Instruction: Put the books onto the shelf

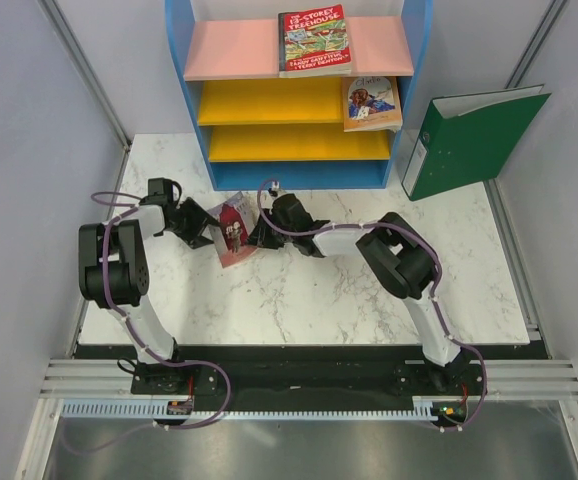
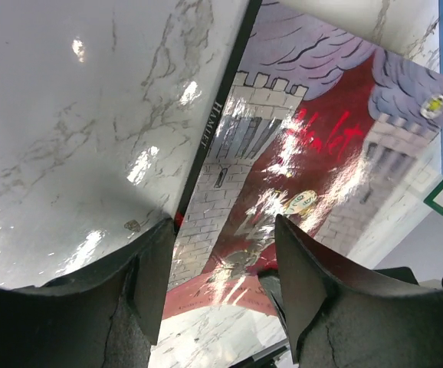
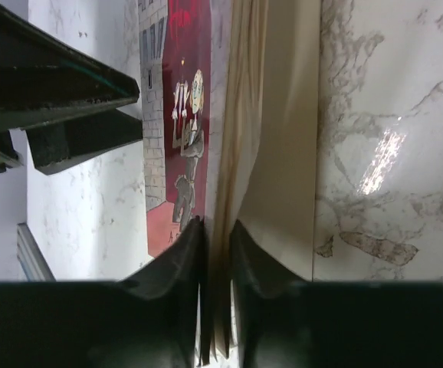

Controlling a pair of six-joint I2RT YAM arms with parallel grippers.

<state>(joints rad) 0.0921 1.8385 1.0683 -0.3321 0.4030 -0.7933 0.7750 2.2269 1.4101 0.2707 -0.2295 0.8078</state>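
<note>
Book being held: the Hamlet book (image 1: 232,228) is thin. Its cover has a grey castle, dark red, and a little drawn man. The black spine says HAMLET.
Where it is: just in front of the shelf (image 1: 299,175), held up at a tilt over the table (image 1: 319,290).
Right tool: the right tool (image 3: 215,230) is narrow. It pinches the page edge of the Hamlet book, one finger on each side.
Left tool: the left tool (image 2: 223,230) is wide apart. Its fingers point at the cover from the other side. I cannot tell if they touch it.
Books, counted: three.
Second book: the red-green book (image 1: 314,40) lies flat on the shelf's pink top board (image 1: 229,50).
Third book: the orange book (image 1: 372,102) lies on the right end of the yellow board (image 1: 269,100) just under the pink one.
Shelf, counted: one, blue frame, one pink board, yellow boards below.
Beside the shelf: one green binder (image 1: 474,140) leans to the right of it.
Tools, counted: two.
</note>
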